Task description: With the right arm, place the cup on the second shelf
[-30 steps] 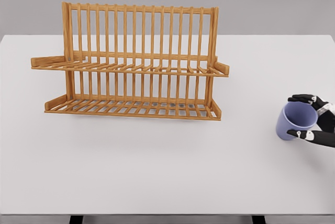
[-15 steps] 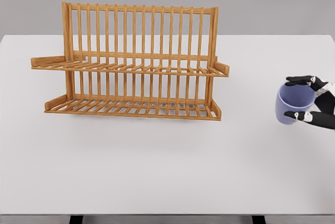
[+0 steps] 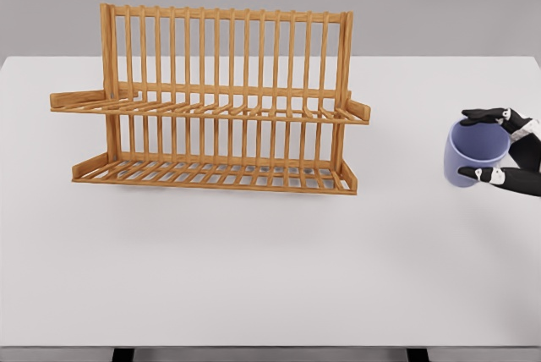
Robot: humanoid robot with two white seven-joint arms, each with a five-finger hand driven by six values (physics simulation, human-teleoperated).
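A lavender cup (image 3: 473,152) hangs above the white table (image 3: 254,260) near the right edge of the head view, tilted with its mouth facing up and toward me. My right hand (image 3: 494,146) is shut on it, one dark finger over the rim and another under the body. A wooden two-level dish rack (image 3: 211,100) stands at the back left of the table, well to the left of the cup. Its upper shelf (image 3: 211,111) and lower shelf (image 3: 211,174) hold nothing. The left arm does not show.
The table's right edge runs just beyond my right hand. A grey wall rises behind the rack.
My right hand has lifted the cup upward over the last second, with little sideways drift. The rack has not moved.
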